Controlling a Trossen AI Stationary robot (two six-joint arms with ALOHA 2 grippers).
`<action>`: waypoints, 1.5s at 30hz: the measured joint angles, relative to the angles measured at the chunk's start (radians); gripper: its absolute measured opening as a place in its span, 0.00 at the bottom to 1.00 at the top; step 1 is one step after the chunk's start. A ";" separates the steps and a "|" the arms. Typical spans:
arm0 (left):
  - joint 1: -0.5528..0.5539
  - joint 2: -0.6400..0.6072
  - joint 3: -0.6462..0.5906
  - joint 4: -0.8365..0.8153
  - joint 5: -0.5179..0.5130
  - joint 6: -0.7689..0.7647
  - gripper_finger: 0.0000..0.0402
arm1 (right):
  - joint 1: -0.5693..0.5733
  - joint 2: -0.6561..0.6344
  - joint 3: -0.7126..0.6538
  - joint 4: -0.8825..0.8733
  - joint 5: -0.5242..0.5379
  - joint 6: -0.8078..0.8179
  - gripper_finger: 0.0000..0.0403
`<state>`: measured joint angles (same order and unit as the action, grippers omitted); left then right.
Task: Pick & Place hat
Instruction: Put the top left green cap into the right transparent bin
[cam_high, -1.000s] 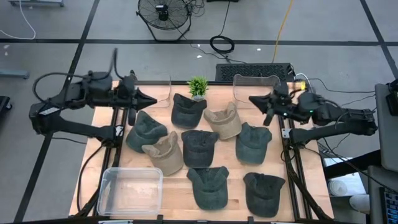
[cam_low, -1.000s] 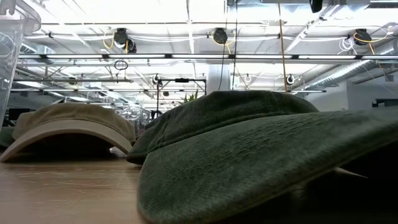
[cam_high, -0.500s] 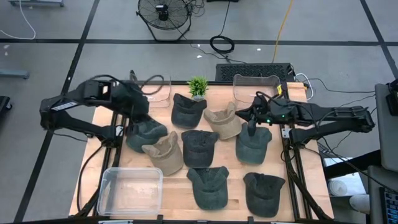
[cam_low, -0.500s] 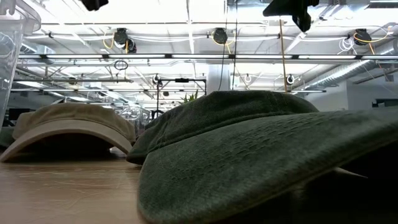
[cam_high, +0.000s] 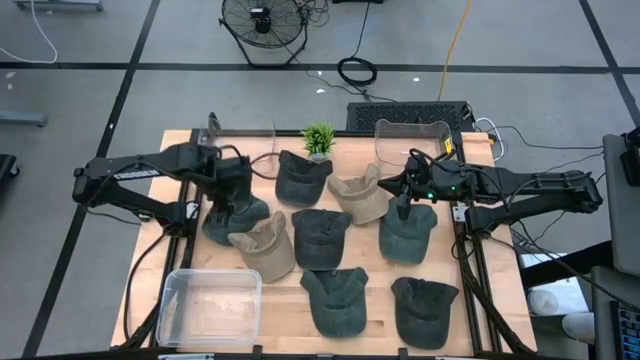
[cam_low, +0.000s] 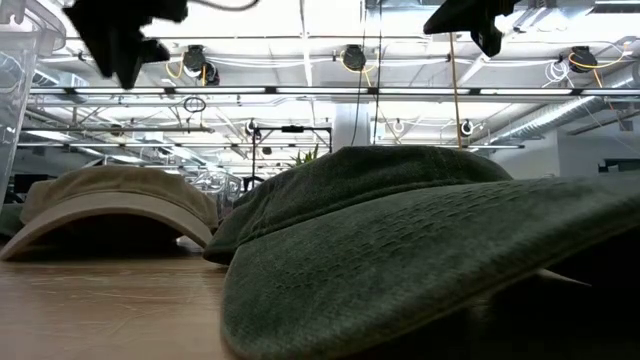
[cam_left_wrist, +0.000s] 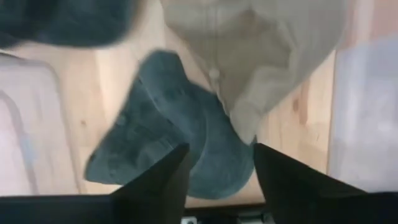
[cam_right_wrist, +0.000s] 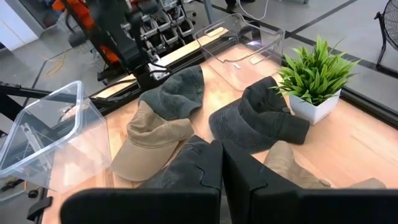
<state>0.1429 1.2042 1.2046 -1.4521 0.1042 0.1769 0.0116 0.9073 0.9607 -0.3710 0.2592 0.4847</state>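
Several dark green and beige hats lie crown up on the wooden table (cam_high: 480, 300). My left gripper (cam_high: 222, 197) hangs open, pointing down, over the dark green hat (cam_high: 238, 212) at the table's left. In the left wrist view that hat (cam_left_wrist: 168, 137) shows below my left gripper (cam_left_wrist: 221, 149), with a beige hat (cam_left_wrist: 261, 50) beside it. My right gripper (cam_high: 404, 206) is shut and tipped down above the dark hat (cam_high: 408, 230) at the right. In the low view both grippers (cam_low: 120, 40) (cam_low: 487, 30) stand high above the hats.
A clear bin (cam_high: 210, 305) stands at the near left corner. Two more clear bins (cam_high: 410, 140) (cam_high: 258, 150) stand at the far edge, with a small green plant (cam_high: 318, 138) between them. Hats lie close together across the table's middle and right.
My left arm has sunk lower and tipped down over the dark hat at the left. My right arm has sunk a little and tipped down over the right dark hat, then kept still. No hat has moved.
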 joint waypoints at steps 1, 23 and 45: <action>0.000 0.000 -0.032 0.001 0.002 0.016 0.51 | 0.000 0.000 0.000 0.000 0.000 0.000 0.00; 0.000 0.000 -0.442 0.323 -0.170 0.191 0.59 | 0.000 0.000 -0.001 0.000 0.000 0.025 0.00; 0.033 0.000 -0.540 0.357 -0.123 0.301 0.07 | 0.000 0.000 -0.001 -0.001 0.000 0.027 0.00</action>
<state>0.1757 1.2041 0.6642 -1.0954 -0.0189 0.4774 0.0116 0.9073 0.9596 -0.3722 0.2596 0.5118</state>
